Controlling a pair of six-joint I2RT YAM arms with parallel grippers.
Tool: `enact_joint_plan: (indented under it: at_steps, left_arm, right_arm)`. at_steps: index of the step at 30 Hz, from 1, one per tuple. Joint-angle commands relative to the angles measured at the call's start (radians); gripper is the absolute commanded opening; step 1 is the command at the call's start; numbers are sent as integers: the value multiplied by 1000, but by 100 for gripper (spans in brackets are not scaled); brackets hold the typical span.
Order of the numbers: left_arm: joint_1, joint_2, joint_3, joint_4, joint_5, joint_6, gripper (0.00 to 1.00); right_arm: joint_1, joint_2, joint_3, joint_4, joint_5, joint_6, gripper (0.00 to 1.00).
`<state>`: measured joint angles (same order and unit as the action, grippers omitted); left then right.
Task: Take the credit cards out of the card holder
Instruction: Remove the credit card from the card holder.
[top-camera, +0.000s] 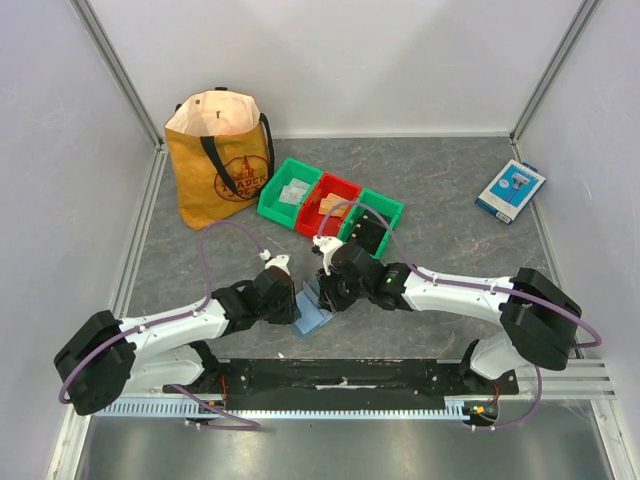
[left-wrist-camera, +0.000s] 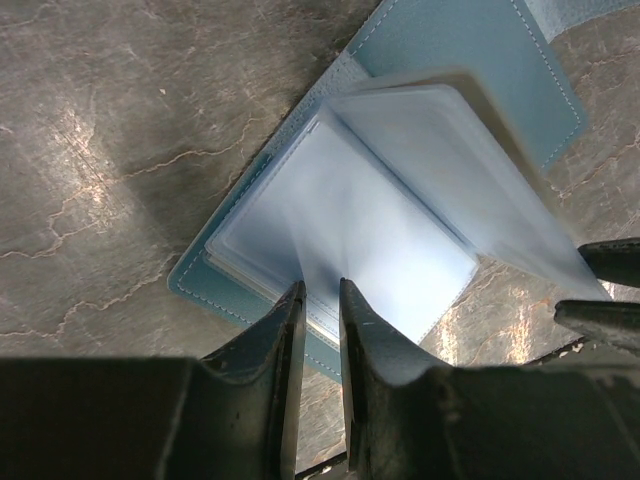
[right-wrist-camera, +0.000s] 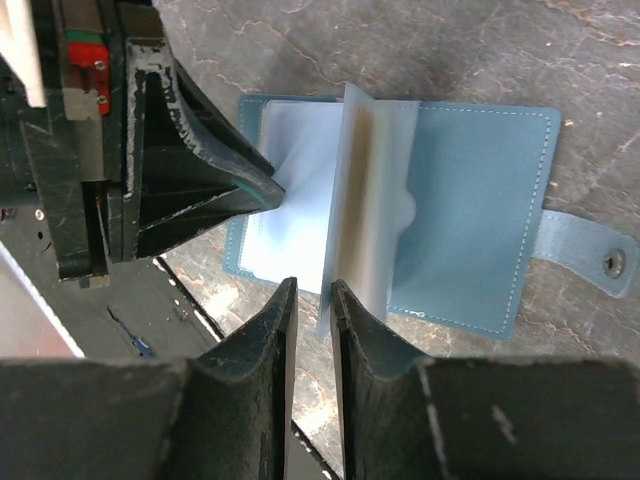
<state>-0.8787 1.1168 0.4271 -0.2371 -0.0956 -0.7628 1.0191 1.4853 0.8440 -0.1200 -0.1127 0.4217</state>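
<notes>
Two grippers crowd the card holder, which lies open on the table at near centre with its snap tab sticking out. Left gripper: jaws narrow, tips down on the flat clear sleeves at the holder's edge. Pinching or just pressing, can't tell. Right gripper: nearly closed, nipping the corner of one clear sleeve that stands upright from the spine. Farther back, orange-tan credit cards sit in the red bin.

You cannot see the card holder edge behind the left gripper fingers; the sleeves beyond them blur.
</notes>
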Motion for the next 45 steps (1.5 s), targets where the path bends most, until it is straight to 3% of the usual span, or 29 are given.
enact_joint_plan:
  at_steps: [1,5,16,23,27,33,38,45]
  left_arm:
    - [-13,-5,-24,-37,2,-38,26]
    - [-13,-23,-27,-42,-7,-44,26]
    - [-14,-152,-59,-82,-84,-122,27]
    - [-16,-356,-68,-218,-194,-199,30]
    - [-14,-433,-67,-220,-188,-205,31]
    - [-13,-362,-74,-41,-69,-152,31]
    - [-13,-258,-106,128,-10,-136,27]
    - [-13,-154,-126,134,-15,-155,19]
  right_arm:
    - [7,-19,43,29,-61,-24,28]
    - [9,-8,44,28,-73,-35,36]
    - [24,50,55,54,-211,-60,42]
    - [18,18,46,51,-150,-74,46]
    - [-10,12,35,51,-91,-46,45]
    - [-34,69,30,78,-51,-18,44]
    - [-106,98,-32,218,-132,40,40]
    - [-163,156,-91,367,-275,101,39]
